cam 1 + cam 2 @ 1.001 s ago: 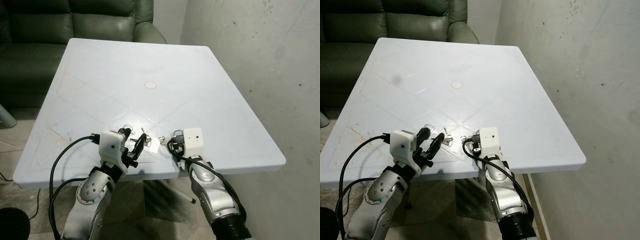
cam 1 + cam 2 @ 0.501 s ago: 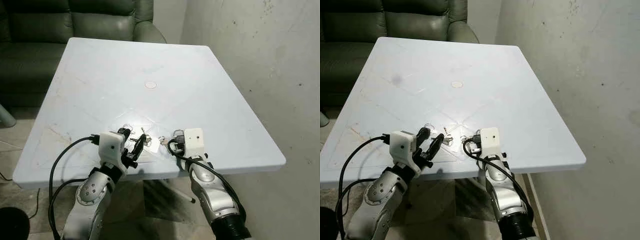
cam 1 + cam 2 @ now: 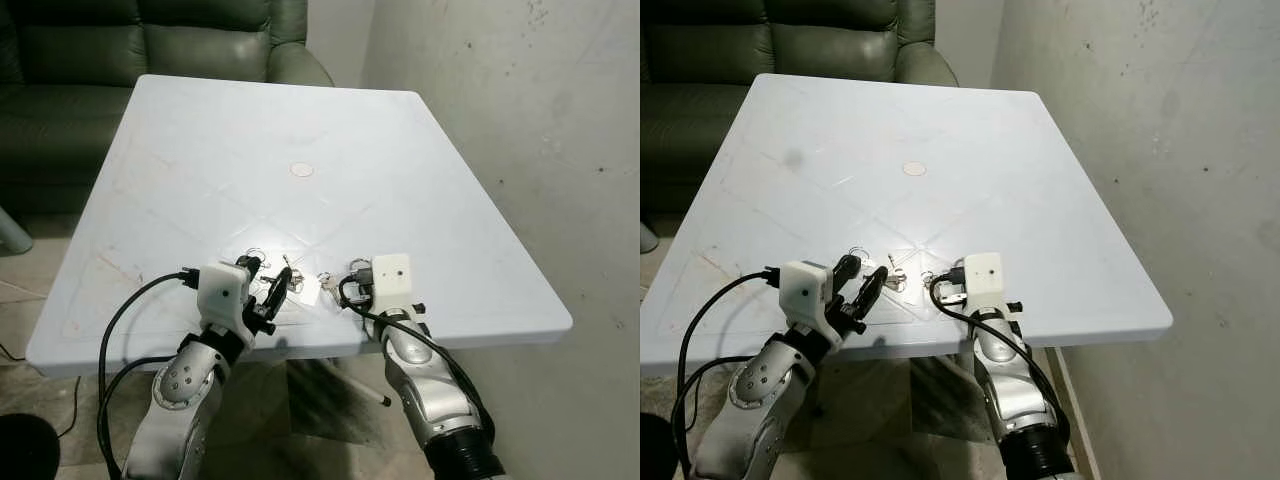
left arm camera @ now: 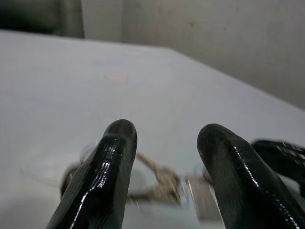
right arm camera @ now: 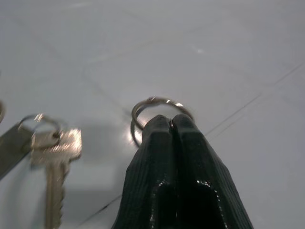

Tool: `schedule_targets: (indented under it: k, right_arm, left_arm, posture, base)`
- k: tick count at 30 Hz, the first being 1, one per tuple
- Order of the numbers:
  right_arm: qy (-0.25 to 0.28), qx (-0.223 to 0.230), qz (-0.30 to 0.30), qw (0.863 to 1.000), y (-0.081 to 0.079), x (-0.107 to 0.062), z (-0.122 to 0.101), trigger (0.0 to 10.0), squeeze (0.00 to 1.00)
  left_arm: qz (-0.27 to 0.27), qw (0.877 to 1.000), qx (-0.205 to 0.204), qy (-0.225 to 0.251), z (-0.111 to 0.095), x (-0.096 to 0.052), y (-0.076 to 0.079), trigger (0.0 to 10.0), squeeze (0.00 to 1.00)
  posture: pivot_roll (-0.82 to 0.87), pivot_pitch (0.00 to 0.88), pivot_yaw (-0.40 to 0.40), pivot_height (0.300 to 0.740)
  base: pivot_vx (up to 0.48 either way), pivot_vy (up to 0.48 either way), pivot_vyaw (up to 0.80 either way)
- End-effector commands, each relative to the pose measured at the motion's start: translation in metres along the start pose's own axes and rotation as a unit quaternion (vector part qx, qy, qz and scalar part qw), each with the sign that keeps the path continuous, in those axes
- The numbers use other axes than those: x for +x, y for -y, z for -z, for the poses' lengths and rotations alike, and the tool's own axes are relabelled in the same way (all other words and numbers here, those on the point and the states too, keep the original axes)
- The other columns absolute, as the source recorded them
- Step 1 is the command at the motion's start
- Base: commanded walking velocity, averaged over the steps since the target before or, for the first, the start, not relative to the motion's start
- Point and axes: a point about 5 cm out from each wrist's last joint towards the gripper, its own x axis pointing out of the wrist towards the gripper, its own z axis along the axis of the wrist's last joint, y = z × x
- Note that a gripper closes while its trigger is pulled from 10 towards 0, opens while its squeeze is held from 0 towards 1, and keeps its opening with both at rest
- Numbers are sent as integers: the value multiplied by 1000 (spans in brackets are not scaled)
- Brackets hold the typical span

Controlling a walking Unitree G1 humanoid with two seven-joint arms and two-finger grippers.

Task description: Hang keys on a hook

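Eye views: white desk (image 3: 300, 120), green sofa (image 3: 150, 40) at the far side, bare wall on the right. Keys (image 3: 296, 284) lie near the desk's near edge, between the two pincers. Left pincer (image 3: 268, 290) sits just left of them, fingers spread, holding nothing. Right pincer (image 3: 940, 283) sits just right of them.

Left wrist view: two black fingers (image 4: 102, 181) apart, keys (image 4: 159, 186) on the desk just beyond the gap, blurred.

Right wrist view: right pincer (image 5: 171, 125) fingers pressed together on a metal ring (image 5: 157, 107); a brass key (image 5: 57, 157) on its own ring lies flat beside.
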Motion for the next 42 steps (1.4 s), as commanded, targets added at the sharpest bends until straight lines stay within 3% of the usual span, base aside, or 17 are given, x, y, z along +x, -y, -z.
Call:
schedule_targets:
  k: [1,10,15,25,26,27,28,30,32,34,37,42]
  right_arm:
    - [12,-1,17,1000,7,4,-7,0,0]
    - [60,2,55,997,28,15,-38,0,0]
    - [94,-3,72,993,42,18,-59,0,0]
    - [143,7,119,982,71,13,-80,0,0]
    - [138,4,118,983,72,13,-80,7608,0]
    - [125,6,108,986,74,13,-78,7608,0]
    - [172,43,62,982,76,7,-82,10000,0]
    - [220,57,22,973,77,-1,-86,10000,0]
    - [227,76,-21,971,76,-6,-86,10000,0]
    - [235,68,-26,969,77,-8,-88,10000,0]
    - [257,53,-42,964,72,-14,-92,10000,0]
    - [255,34,-35,966,74,-15,-87,10000,0]
  left_arm:
    - [-3,1000,-4,-1,-1,5,-1,10000,0]
    - [-26,999,-24,8,-15,30,-12,10000,0]
    - [-81,996,-36,-5,-22,44,-25,10000,0]
    - [-111,993,-38,-1,-32,56,-37,10000,0]
    - [-115,993,-40,-2,-33,56,-38,10000,0]
    - [-127,991,-43,-1,-33,57,-42,10000,0]
    - [-136,990,-37,6,-34,56,-49,10000,0]
    - [-145,988,-48,9,-35,56,-54,10000,0]
    - [-144,987,-69,17,-37,55,-59,10000,0]
    - [-142,987,-73,19,-38,55,-61,10000,0]
    - [-150,988,-37,12,-36,53,-67,10000,0]
    - [-162,986,-30,19,-38,53,-72,10000,0]
  posture:
    - [-10,64,-109,740]
    - [-20,0,-88,740]
    - [-35,0,-75,740]
    - [-54,0,-71,740]
    - [-54,0,-71,740]
    - [-55,0,-73,740]
    - [-56,0,-73,740]
    - [-57,0,-75,740]
    - [-59,0,-74,740]
    - [-63,0,-72,740]
    - [-73,0,-72,740]
    - [-78,0,-69,740]
  base:
    - [0,0,0]
    - [0,0,0]
    - [0,0,0]
    - [0,0,0]
    - [0,0,0]
    - [0,0,0]
    - [0,0,0]
    - [0,0,0]
    - [0,0,0]
    - [0,0,0]
    - [0,0,0]
    - [0,0,0]
